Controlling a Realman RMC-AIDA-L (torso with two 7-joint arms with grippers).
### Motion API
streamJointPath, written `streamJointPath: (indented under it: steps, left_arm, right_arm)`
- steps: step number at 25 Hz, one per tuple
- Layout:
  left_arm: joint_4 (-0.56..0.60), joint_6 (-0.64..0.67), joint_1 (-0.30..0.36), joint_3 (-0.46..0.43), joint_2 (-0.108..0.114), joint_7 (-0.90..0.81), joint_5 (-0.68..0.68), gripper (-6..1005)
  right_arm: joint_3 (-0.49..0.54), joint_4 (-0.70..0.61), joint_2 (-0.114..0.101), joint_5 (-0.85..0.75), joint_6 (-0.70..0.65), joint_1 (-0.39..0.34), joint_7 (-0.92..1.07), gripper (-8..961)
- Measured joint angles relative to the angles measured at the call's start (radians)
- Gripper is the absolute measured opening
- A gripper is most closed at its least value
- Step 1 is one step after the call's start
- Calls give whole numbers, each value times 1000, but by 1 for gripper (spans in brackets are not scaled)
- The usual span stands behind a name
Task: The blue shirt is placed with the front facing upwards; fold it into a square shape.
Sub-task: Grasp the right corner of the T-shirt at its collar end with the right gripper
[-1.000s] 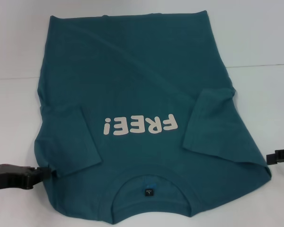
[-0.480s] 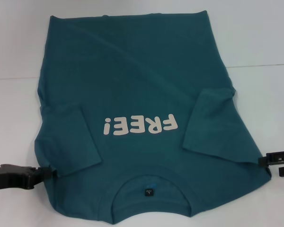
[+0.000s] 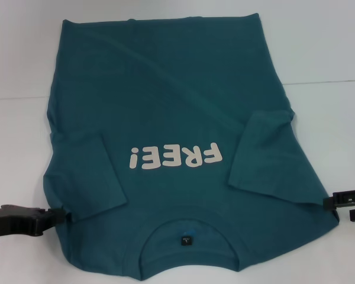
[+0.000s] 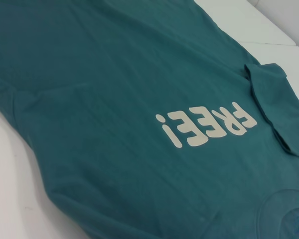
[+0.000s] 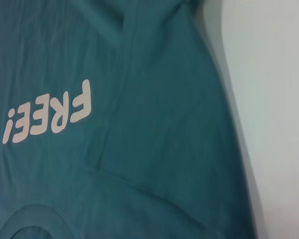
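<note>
So: blue shirt (image 3: pixel 177 136) lies flat on the white counter (image 3: pixel 325 53), front up, collar at the near edge, hem at the far end. Both short sleeves are folded inward onto the body.

Nearest: round neck opening with a small dark label (image 3: pixel 184 240) inside it; there's print on the label, too small to read. Just beyond the collar, white block lettering "FREE!" (image 3: pixel 175 157) across the chest, upside down from the head view. Also visible in the left wrist view (image 4: pixel 207 124) and the right wrist view (image 5: pixel 47 112).

Left gripper (image 3: pixel 58 215) is low at the near-left edge of the shirt, tip touching the fabric just below the folded left sleeve. Can't tell whether it's pinching cloth or released. Right gripper (image 3: pixel 337 203) sits at the near-right shoulder edge, touching or just beside the fabric, can't tell which. Only part of it is in frame, so its state can't be told either.

Surface: plain white cloth-like covering, with a faint seam or crease line (image 3: pixel 325 82) running across, visible on both sides of the shirt about mid-length. Beyond the hem, more of the same white surface.
</note>
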Motion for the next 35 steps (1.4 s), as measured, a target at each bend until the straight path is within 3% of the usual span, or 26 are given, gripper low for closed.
streamJointPath:
  steps: [25,35]
  left_arm:
    - [1,0,-9,0,0,0,-5,50]
    - [1,0,-11,0,1,2,-5,51]
  right_arm:
    - [-23,60,8,2,39,30,-1,945]
    - [-11,84,5,91,41,24,-27,945]
